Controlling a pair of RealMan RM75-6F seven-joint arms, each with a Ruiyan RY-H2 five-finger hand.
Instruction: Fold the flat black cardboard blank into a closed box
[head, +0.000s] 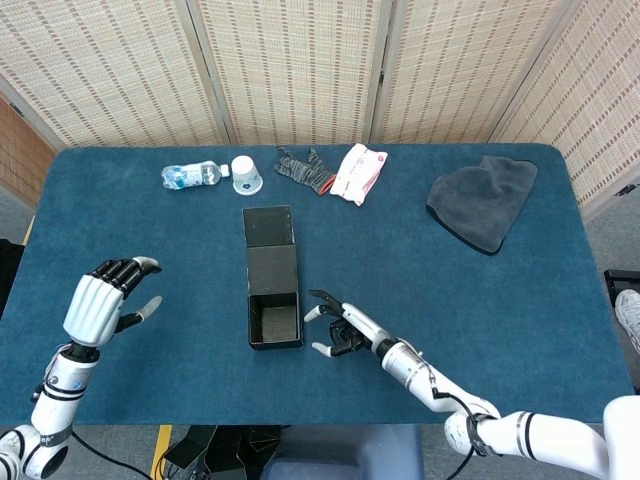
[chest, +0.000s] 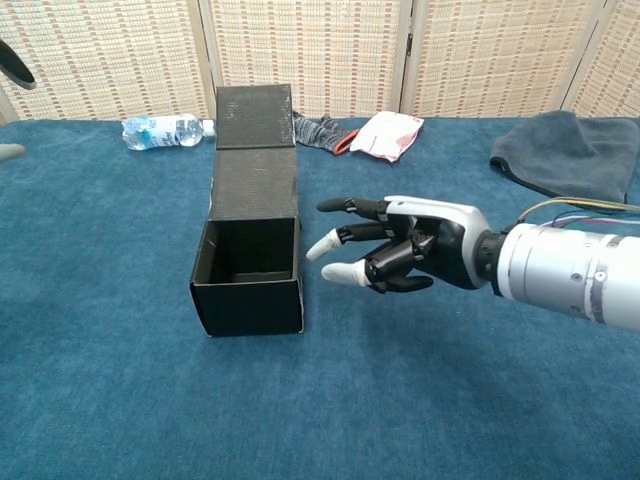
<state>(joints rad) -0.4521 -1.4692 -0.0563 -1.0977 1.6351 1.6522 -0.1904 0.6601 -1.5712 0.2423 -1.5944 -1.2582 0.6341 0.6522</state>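
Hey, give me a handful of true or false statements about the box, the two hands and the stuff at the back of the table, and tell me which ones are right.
1. The black box has its lid standing open. True.
2. The right hand grips the lid. False: it is beside the box's right wall, holding nothing.
3. The left hand is off to the left of the box, apart from it. True.
4. The water bottle stands upright. False: it lies on its side near the far edge.
5. The grey cloth lies inside the box. False: it lies on the table at the far right.
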